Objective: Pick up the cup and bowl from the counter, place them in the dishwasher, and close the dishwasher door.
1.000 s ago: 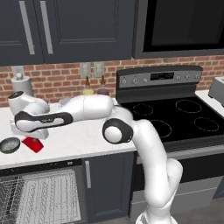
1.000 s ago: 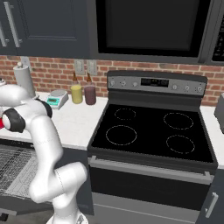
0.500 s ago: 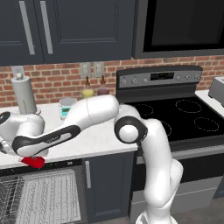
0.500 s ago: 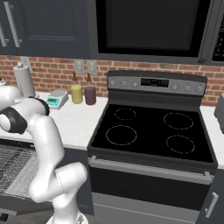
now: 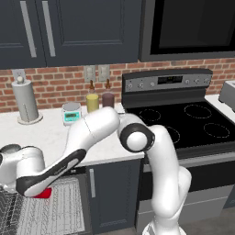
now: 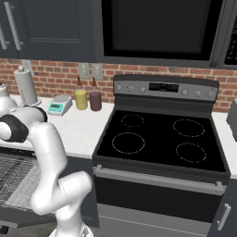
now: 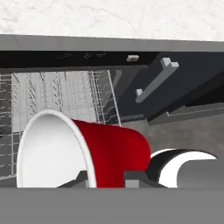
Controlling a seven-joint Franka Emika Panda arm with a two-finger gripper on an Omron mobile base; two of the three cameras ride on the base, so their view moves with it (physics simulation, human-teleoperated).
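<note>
Cup point(image 7: 105, 151) is pinched at its rim wall by the fingers point(image 7: 107, 179), lying sideways with the mouth facing the camera, low over the wire rack point(image 5: 55, 211) of the open dishwasher point(image 7: 65, 57): a carry pose for setting it in. From the left base camera just a red sliver shows under the hand. Bowl on the desk point(image 5: 50, 133) isn't clearly visible, likely behind the arm.

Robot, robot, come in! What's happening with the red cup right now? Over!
Gripper shut on cup. Cup on its side, over the dishwasher rack. Nothing in the way.
</note>
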